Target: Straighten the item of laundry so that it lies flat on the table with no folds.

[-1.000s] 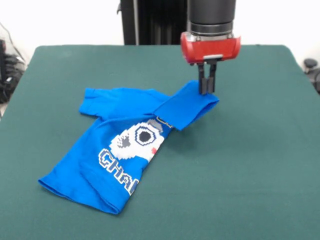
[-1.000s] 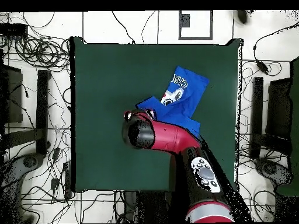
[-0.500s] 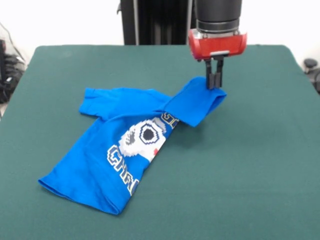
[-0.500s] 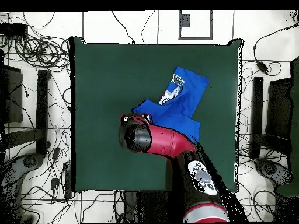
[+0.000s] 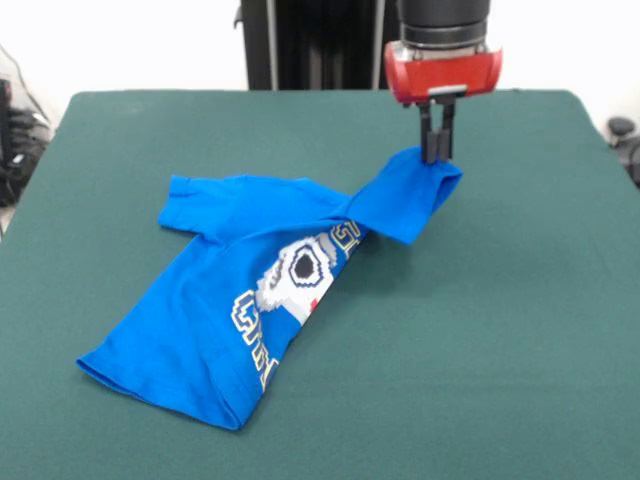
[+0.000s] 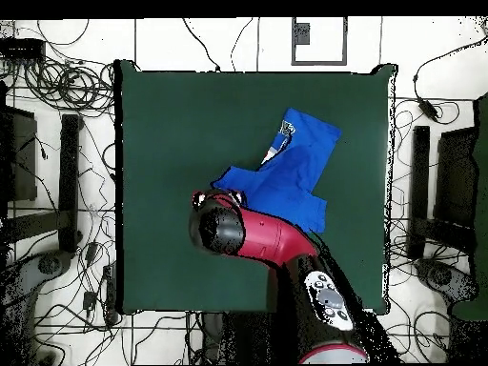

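Note:
The item of laundry [image 5: 215, 310] is a bright blue T-shirt with a white pixel-style print, lying folded on the dark green table [image 5: 500, 340]. One corner of it is lifted at the right. My gripper [image 5: 437, 155] is shut on that raised corner, holding it above the table. In the overhead view the shirt [image 6: 291, 167] lies right of the table's [image 6: 172, 124] centre, and the red arm [image 6: 257, 236] covers its near edge and hides the gripper.
Cables and equipment lie on the floor around the table in the overhead view. A dark stand [image 5: 300, 45] rises behind the table's far edge.
My gripper has moved right and up with the shirt's corner in it. The fold has been drawn further over the print, and more of the print's lettering is now covered by the lower fold.

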Robot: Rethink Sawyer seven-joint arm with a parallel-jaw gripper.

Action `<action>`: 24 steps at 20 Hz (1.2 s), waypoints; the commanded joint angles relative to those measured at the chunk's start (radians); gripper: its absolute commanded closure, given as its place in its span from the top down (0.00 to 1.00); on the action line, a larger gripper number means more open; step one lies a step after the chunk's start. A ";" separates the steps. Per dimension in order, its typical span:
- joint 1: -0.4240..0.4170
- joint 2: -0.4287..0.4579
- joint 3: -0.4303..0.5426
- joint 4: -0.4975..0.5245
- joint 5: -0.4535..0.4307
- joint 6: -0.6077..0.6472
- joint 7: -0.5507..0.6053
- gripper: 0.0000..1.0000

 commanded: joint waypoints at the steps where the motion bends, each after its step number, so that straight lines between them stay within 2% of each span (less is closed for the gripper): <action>1: 0.053 -0.001 0.089 0.086 0.081 0.025 0.277 0.00; 10: 0.059 0.016 0.100 0.082 0.108 0.001 0.269 0.00; 24: 0.097 0.114 0.093 0.023 0.136 -0.093 0.274 0.00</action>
